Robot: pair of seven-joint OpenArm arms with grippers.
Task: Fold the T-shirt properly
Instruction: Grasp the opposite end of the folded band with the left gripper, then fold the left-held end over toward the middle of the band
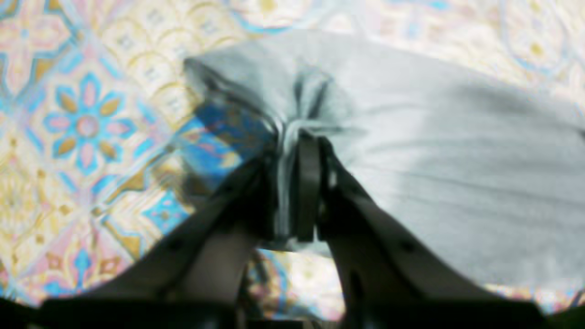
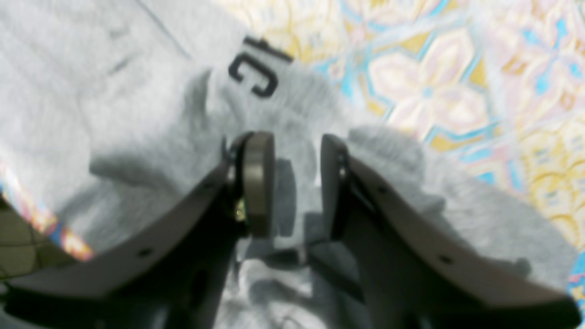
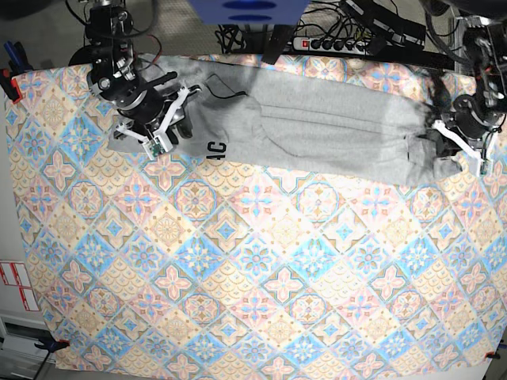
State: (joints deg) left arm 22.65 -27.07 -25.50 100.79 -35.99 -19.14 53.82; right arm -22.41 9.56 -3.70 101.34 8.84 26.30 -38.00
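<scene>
Left gripper (image 1: pixel 292 187): closed on a bunched-up bit of the grey T-shirt (image 3: pixel 333 119). The cloth is squeezed between its two fingers. Looking at the table from the base view, with 12 at the top, it is at about 2 o'clock.

Right gripper (image 2: pixel 297 185): part way open, with a gap between its fingers. It has hold of nothing. Grey cloth shows through the gap. It is at about 11 o'clock on the table.

T-shirt: a long grey strip across the top of the table, from about 10 o'clock round to 2 o'clock. The part nearer 10 o'clock is lumpy and wrinkly, and the part toward 2 o'clock is smoother until it bunches up at the left gripper.

Loose corner (image 1: pixel 196 68): a floppy bit of the shirt, poking out toward 10 o'clock from the left gripper in its own wrist view. The rest of the shirt spreads out toward 3 o'clock there.

Black letters (image 2: pixel 253 75): just a few show, on the low edge of the shirt, at about 11 o'clock on the table. In the right wrist view they are toward 11 o'clock from the gripper.

Tablecloth (image 3: pixel 238 269): flowers and tile shapes in blue, yellow and pink, under the shirt.
</scene>
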